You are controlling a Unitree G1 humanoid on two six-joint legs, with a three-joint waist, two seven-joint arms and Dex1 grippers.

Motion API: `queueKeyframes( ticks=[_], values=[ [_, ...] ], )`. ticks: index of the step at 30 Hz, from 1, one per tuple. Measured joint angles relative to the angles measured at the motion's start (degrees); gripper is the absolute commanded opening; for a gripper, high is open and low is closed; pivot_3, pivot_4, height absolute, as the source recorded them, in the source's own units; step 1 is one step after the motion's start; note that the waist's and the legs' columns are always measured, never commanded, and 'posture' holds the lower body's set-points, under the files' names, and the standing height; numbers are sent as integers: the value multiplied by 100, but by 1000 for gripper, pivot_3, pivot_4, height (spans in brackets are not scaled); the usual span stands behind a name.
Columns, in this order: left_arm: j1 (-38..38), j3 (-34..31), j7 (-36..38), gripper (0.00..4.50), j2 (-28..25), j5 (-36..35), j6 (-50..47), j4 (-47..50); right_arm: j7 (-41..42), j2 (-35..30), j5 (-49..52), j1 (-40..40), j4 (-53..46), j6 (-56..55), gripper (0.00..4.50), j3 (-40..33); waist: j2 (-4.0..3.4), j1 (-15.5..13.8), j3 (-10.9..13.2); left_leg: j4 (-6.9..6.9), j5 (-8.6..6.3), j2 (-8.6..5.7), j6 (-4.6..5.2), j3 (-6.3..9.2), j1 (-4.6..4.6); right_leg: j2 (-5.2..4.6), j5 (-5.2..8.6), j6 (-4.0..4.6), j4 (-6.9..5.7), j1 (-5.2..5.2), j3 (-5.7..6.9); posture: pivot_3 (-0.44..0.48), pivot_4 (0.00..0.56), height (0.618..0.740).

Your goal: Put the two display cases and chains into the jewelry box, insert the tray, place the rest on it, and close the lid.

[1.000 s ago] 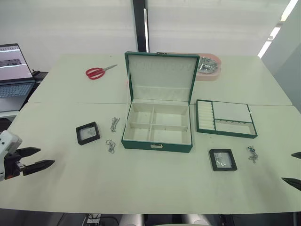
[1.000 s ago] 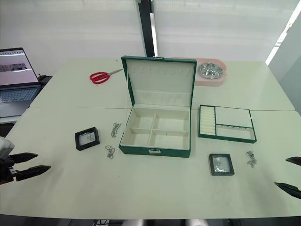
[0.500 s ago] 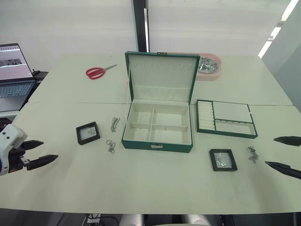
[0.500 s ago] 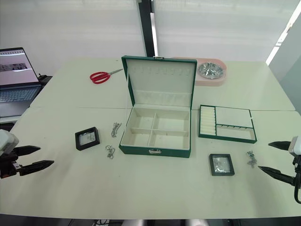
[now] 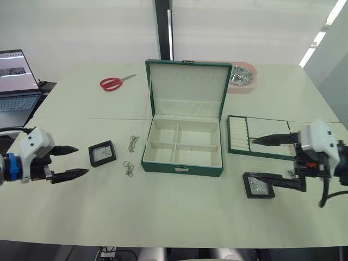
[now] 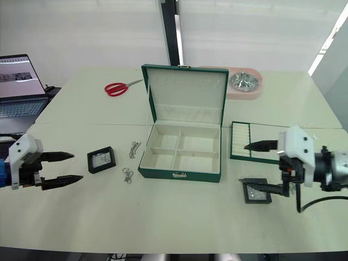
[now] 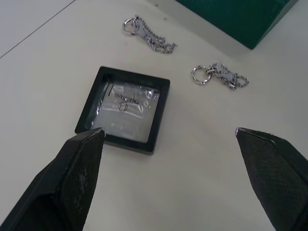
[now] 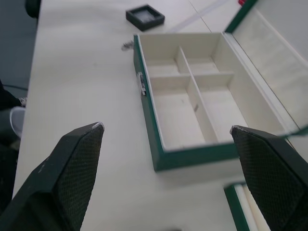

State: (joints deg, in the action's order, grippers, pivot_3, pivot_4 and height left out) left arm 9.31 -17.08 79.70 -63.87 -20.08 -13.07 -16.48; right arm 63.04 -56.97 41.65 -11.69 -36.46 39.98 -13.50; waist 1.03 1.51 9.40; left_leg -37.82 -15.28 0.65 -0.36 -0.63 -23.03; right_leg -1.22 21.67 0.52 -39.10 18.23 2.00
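1. Left gripper, spread wide, hovers beside one case; right gripper, also spread, hangs over the other case near the open box.
2. Risk: thin, flat cases may skid off a fingertip.
3. Left wrist view alone shows lettering under the case window and two chains.

Print inside display case illegible.
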Motion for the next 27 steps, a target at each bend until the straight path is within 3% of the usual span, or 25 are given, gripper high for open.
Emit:
queueKeyframes(
  ticks=[1,4,7,15,27],
  values=[
    [57,54,40,4500,8,1,57,-14,-70,68,8,-140,-19,53,4473,259,0,0,0,0,0,0,0,-1,-1,0,0,0,1,2,0,0,150,740],
    [193,206,129,3876,53,16,246,-169,-224,253,-1,-533,-6,121,4500,757,-1,7,1,0,0,1,1,0,-1,0,0,0,0,3,1,0,150,740],
    [339,340,264,2948,84,59,538,-346,-353,416,-6,-859,-3,187,4500,1141,-1,4,0,-1,0,1,1,2,0,0,0,0,-1,3,2,0,150,740],
    [1005,1051,712,2948,171,494,1304,-1147,-502,717,-184,-1391,-11,236,4500,1879,0,4,0,-4,-1,1,1,3,-1,0,0,0,-3,4,4,0,150,740],
    [1799,1564,519,2948,664,1235,2132,-2544,-575,1003,-268,-1474,-20,221,4500,2184,0,4,0,-7,0,1,1,6,-2,0,0,0,-10,5,9,0,150,740]
  ],
)
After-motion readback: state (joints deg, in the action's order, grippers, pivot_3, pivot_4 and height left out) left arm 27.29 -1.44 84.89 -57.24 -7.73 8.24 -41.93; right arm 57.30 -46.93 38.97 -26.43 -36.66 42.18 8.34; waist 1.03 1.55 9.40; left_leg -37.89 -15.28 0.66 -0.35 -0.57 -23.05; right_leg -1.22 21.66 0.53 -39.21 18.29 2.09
